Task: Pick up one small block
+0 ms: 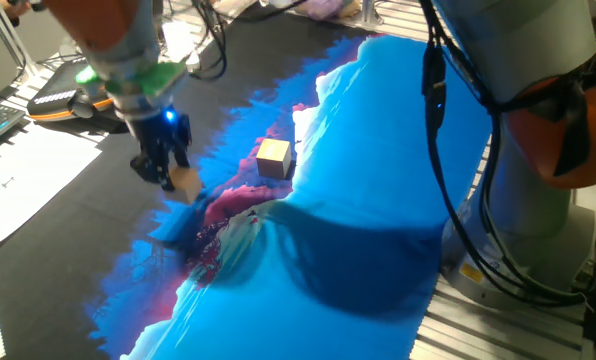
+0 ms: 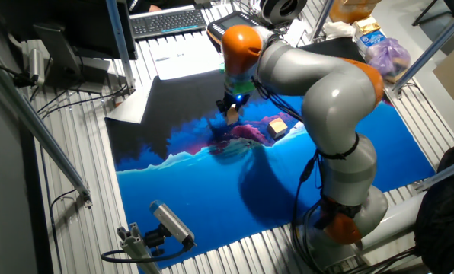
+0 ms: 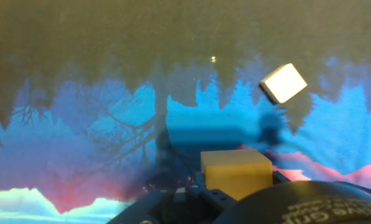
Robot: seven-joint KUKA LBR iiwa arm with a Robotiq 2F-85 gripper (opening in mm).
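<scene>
Plainly unmarked small block in claw

A grey and orange robot arm bends over a blue, black and pink landscape-printed mat spread across the slatted metal tabletop, its black pincer clamped on a small pale tan wooden block held well above the mat. A browner wooden cube rests on the mat nearby to the right. A black keyboard lies at the far edge.
</scene>
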